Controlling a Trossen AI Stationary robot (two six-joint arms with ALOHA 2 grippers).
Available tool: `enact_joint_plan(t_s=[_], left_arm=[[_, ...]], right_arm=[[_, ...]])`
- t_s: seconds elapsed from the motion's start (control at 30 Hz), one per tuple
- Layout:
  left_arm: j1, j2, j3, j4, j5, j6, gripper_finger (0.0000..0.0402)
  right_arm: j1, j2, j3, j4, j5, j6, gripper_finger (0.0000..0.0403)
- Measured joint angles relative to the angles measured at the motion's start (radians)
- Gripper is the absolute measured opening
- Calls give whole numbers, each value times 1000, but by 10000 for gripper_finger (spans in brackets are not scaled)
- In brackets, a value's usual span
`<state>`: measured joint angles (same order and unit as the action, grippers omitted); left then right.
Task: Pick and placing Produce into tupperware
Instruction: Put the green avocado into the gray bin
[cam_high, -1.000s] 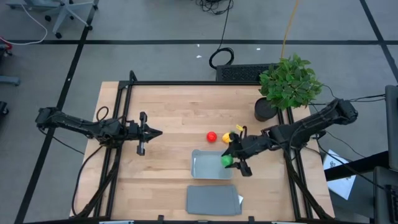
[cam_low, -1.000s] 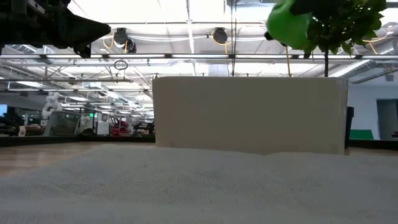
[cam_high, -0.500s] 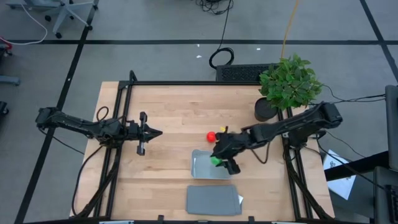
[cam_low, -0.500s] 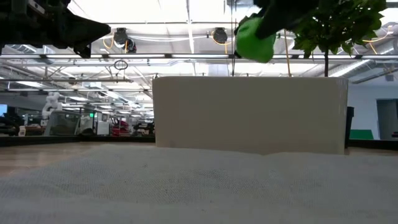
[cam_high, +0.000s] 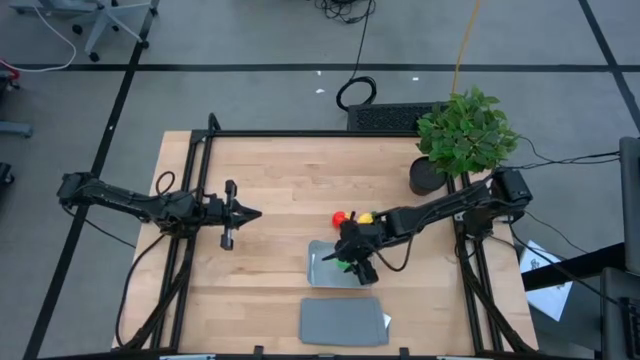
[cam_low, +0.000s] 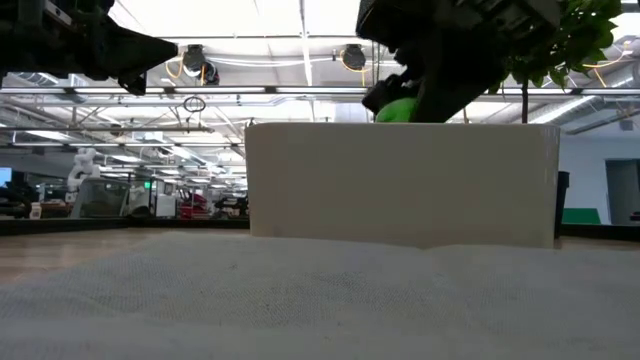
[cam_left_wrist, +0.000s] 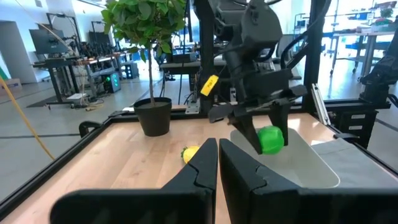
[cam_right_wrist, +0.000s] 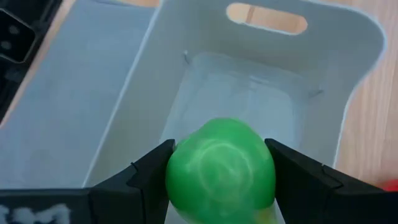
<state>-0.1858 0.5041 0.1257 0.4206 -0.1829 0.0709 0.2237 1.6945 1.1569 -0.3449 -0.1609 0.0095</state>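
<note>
In the last second I've lowered my right gripper (cam_high: 348, 266) over the tub (cam_high: 325, 275), fingers clamped on the green ball (cam_right_wrist: 220, 163), which now hangs just above the tub's floor. I judge release comes next. Red (cam_high: 339, 217) and yellow (cam_high: 365, 217) wait on the table; my left gripper (cam_high: 246, 213) idles shut.

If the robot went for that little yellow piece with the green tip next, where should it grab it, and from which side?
Probably across the yellow body's narrow width, coming straight down from above. The yellow piece lies flat on the wooden table, so only its top and sides are free. The red piece sits close beside it, so the fingers should avoid that side. The right gripper is now shut on the green piece above the tupperware.
</note>
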Motion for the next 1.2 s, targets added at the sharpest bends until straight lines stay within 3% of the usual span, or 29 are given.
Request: enact_joint_plan(t_s=[0.63,0.8,0.93,1.2], left_arm=[[0,0,0,-16,0,2,21],[0,0,0,-15,0,3,21],[0,0,0,-16,-1,3,21],[0,0,0,-31,-1,12,21]], right_arm=[[7,6,0,-9,9,-307,214],[-14,6,0,1,-9,-301,213],[-43,6,-1,-18,-102,-244,212],[-47,41,90,-176,-104,-257,211]])
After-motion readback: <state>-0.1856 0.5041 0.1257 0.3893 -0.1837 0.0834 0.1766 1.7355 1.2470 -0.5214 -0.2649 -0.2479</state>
